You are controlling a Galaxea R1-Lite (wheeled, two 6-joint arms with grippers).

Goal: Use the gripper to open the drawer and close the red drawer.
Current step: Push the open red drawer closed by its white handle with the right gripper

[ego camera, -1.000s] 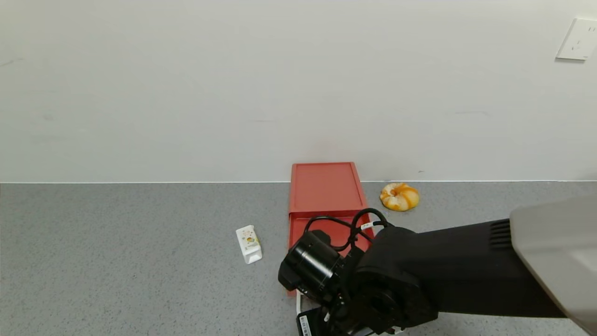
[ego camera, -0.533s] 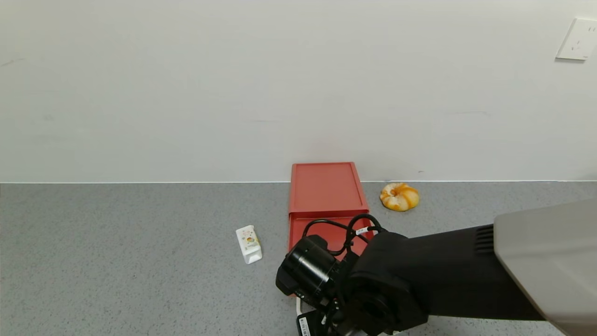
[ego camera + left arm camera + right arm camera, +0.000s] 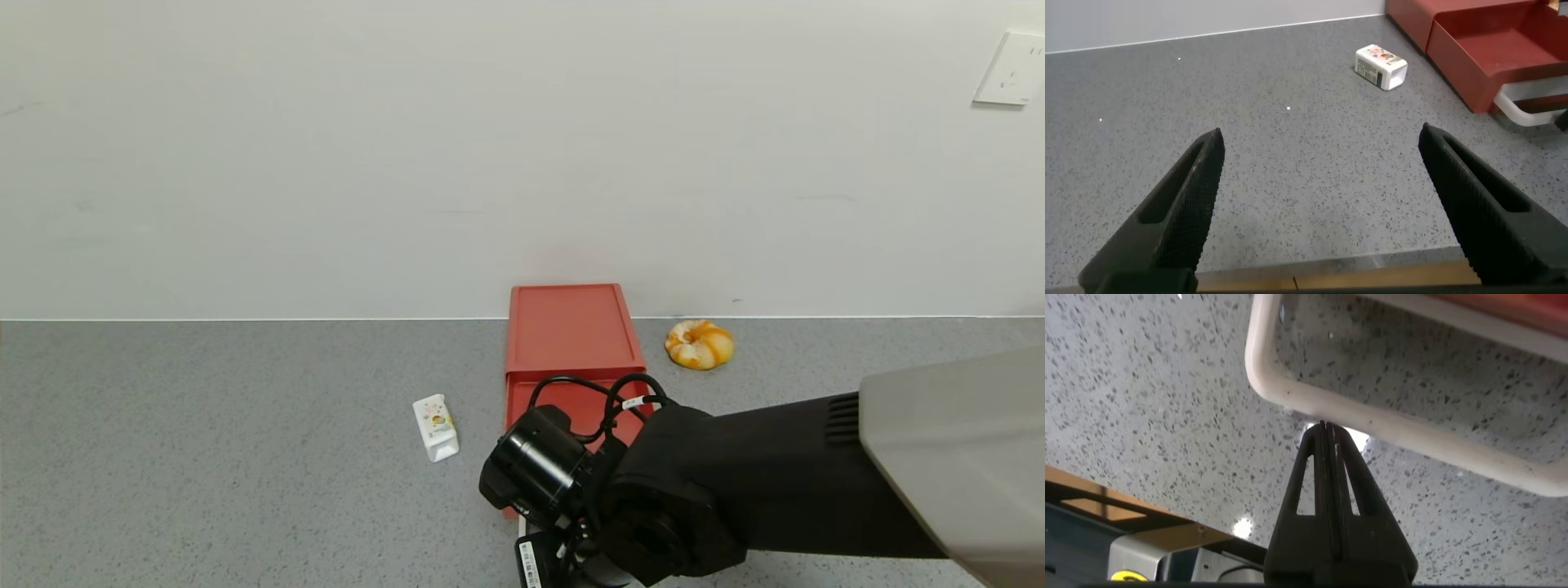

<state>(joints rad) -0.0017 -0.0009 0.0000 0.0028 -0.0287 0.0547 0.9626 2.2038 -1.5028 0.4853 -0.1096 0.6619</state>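
right claw pinched shut at the white handle, red tray drawn out

the right gripper (image 3: 1325, 433), a black arm tip with pointed black fingers, has those fingers pressed flat together, no gap between them, and nothing is pinched inside. the closed tip sits right at the outer edge of the white loop handle (image 3: 1388, 429) on the drawer front, touching it or just shy of it; the wrist view cannot settle which. the tip is outside the loop, not hooked through it.

from the head view the gripper (image 3: 563, 563) itself is mostly hidden under its own black wrist and looped black cables, low at the near edge of the counter, with a white barcode label showing beside it. the grey-shelled arm reaches in from the right.

just beyond it lies the flat brick-red plastic drawer box (image 3: 570, 331), its back end against the white wall. its sliding tray stands pulled out toward the robot, the open red trough plain to see in the left wrist view (image 3: 1490, 49), with the white handle jutting from its front.

the left gripper (image 3: 1331, 204) hangs well apart to the left over bare counter, its two black fingers spread wide and holding nothing.

around the box: a small white carton with a printed label (image 3: 435, 426) lies on its side to the left of the tray, and a round orange-and-white bun-like pastry (image 3: 699, 344) sits to the right, near the wall. all rest on a speckled grey countertop (image 3: 204, 457). a white wall socket (image 3: 1010, 69) sits high at the right.
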